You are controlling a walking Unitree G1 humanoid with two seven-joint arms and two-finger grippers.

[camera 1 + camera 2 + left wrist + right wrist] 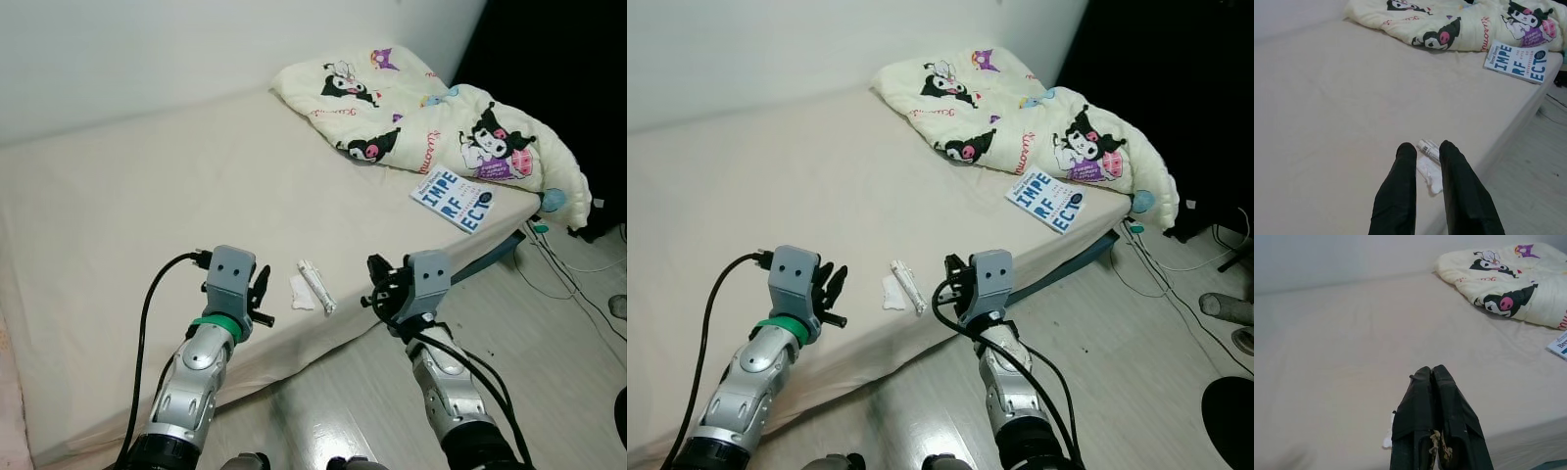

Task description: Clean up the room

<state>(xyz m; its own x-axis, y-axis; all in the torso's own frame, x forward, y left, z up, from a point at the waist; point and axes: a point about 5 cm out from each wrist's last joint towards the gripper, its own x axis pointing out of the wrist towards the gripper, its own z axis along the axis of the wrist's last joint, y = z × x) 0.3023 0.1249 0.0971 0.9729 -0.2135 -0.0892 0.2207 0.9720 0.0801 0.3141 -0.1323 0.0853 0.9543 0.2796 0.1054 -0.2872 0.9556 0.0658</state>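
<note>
Left end effector (pixel 261 290) hovering over the bed (pixel 127 196) edge, fingers slightly parted, empty. Right end effector (pixel 377 284) beside that edge, fingers pressed together, empty. Between them on the bed: white tube (pixel 315 285) touching crumpled tissue (pixel 300 293). Farther along: book (pixel 453 199), cartoon-print blanket (pixel 431 117).

Low bed (pixel 118 196) with beige sheet, plain white wall (pixel 147 49) behind, pale glossy floor (pixel 549 343), dark corner at right
</note>
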